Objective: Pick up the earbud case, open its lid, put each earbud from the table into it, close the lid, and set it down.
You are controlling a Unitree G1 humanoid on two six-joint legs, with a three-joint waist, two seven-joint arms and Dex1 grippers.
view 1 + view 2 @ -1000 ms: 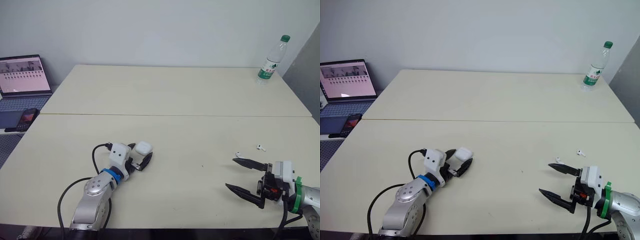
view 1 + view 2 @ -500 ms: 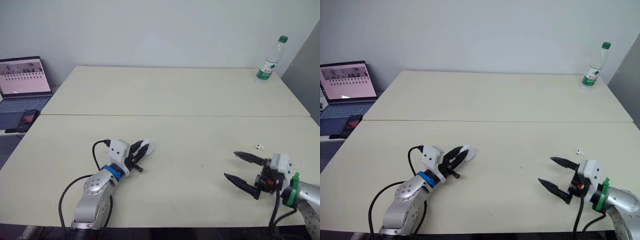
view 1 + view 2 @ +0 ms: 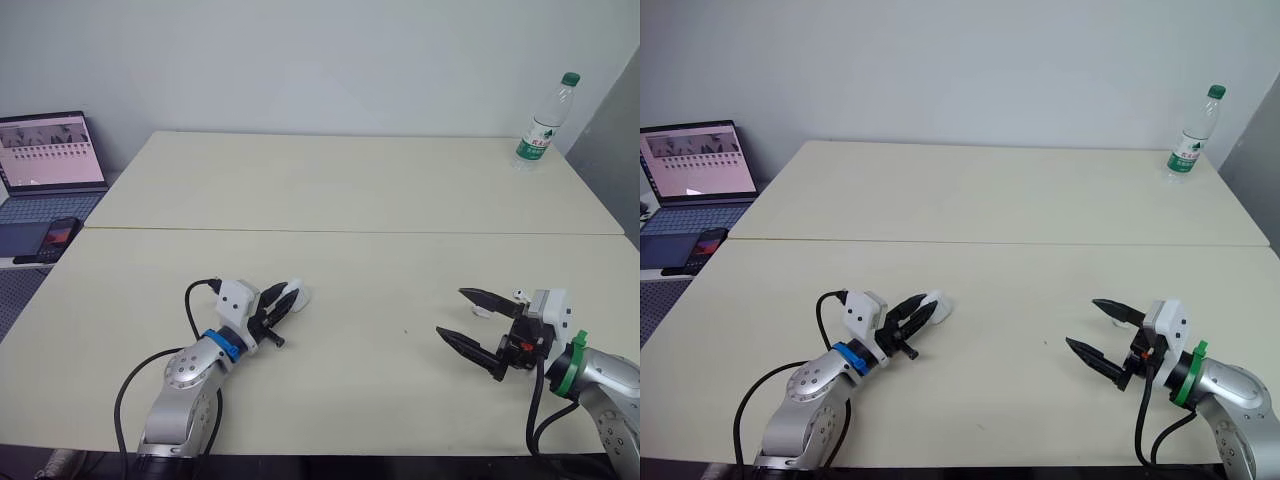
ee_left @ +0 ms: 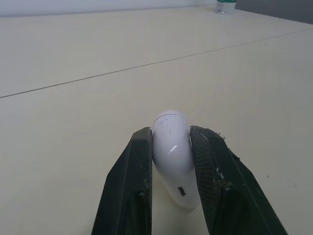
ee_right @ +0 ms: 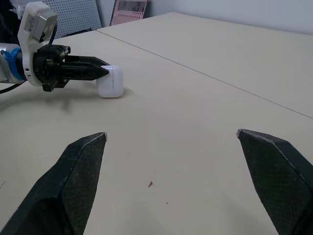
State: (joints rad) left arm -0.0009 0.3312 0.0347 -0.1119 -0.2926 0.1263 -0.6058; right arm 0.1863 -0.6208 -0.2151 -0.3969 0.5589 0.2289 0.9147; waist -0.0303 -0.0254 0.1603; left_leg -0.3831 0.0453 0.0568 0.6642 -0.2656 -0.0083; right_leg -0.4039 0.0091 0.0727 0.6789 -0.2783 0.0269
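Nearest the robot, the pale cream tabletop (image 3: 350, 390) is carrying both arms, well apart from each other. On the left side, the left gripper (image 3: 287, 298) is lying low over the surface with its two black fingers (image 4: 132, 181) pressing against opposite sides of the white rounded plastic earbud case (image 4: 172, 147), so it is clamping the case between them. The case is sitting on the tabletop with its lid closed, its small charging port is facing back toward the wrist, and its rounded far end is poking out past the fingertips. A black cable is looping from the left wrist back along the silver forearm. On the right side, the right gripper (image 3: 451, 312) is hovering well above the table with its fingers spreading wide and nothing between them, pointing across toward the case. Just beside the white housing of that gripper, on its far side, a tiny white earbud (image 3: 519, 294) is lying on the table. Farther back, a thin seam (image 3: 350, 231) is running across where the near table is meeting a second cream table behind it. At the far right corner of that rear table, a clear plastic water bottle with a green cap and label (image 3: 543, 120) is standing upright. Off the tables' left edge, an open laptop with a lit screen (image 3: 40, 150) is sitting on a lower surface, and a dark phone (image 3: 55, 235) is lying in front of it.
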